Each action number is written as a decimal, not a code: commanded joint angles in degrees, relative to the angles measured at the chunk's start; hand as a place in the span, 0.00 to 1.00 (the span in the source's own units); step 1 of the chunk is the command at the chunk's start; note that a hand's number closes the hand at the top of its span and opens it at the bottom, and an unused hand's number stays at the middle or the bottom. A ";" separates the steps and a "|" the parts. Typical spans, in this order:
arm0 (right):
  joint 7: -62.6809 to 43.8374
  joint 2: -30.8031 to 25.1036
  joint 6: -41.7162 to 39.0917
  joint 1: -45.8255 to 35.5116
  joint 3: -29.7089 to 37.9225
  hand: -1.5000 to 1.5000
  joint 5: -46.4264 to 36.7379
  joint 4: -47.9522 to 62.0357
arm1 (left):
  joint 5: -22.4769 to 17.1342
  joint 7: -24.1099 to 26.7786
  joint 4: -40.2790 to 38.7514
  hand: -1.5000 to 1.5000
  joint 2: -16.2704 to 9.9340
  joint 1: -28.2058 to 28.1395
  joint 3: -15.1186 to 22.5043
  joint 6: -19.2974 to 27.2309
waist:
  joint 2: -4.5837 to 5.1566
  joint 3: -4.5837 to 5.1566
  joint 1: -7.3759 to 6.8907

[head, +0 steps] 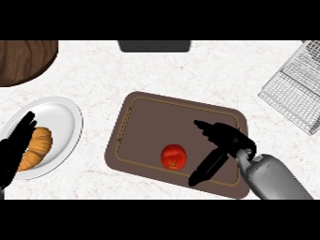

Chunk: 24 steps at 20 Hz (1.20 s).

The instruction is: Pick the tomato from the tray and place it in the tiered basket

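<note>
The tomato (174, 156) sits on the brown tray (148, 112), in its near half, and the right hand (221, 146) is hovering over the same tray just beside it. This is the relation that counts: from the right hand's fingers (205, 171), the tomato lies to the left, close by but apart, with a strip of bare tray showing between them. No contact yet.

The fingers are spread wide and holding nothing. One dark part reaches up and away toward the tray's far side, the other runs down toward the near edge, so the open span faces left, toward the tomato. A short sideways slide looks like all that is needed to bring it round the fruit.

The tomato looks a little taller than wide here, its long axis running roughly away from the robot, about parallel to the line of the open fingers.

The left hand (6, 150) is well away at the left edge, resting with straight fingers raised over the white plate (65, 112) that carries a croissant (37, 147). So the right hand is plainly the nearer one.

The wire tiered basket (300, 89) stands on the surface beyond and to the right of the right hand's fingers, on the opposite side from the tomato. Picking is not yet done.
</note>
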<state>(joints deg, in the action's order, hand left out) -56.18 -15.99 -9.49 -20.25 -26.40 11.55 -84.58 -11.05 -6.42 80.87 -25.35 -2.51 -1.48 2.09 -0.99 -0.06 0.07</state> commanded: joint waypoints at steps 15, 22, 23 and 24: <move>6.36 11.99 -0.99 1.58 -2.54 1.00 -6.32 9.44 | 1.74 -1.00 -5.74 0.50 2.63 2.43 -1.92 -2.08 | 1.24 0.04 -0.45; 14.74 11.05 4.22 6.52 -1.90 1.00 -15.03 5.78 | 2.50 1.35 -4.29 0.50 2.36 -1.01 -3.59 -3.47 | 1.02 0.05 -0.29; 13.75 14.26 6.35 2.15 -0.42 1.00 -15.74 8.94 | 3.22 -0.09 -4.75 0.50 3.09 1.54 -2.60 -2.90 | 1.10 0.05 -0.38; 11.62 15.01 8.36 3.13 -1.02 1.00 -16.63 5.67 | 1.79 0.53 -6.35 0.50 2.32 0.09 -4.11 -4.37 | 1.04 0.07 -0.30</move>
<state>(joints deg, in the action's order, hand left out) -46.93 -5.87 -4.68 -16.52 -27.13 -3.07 -82.26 -8.57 -5.31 77.34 -23.43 -2.34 -4.95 -0.92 -1.47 0.58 0.44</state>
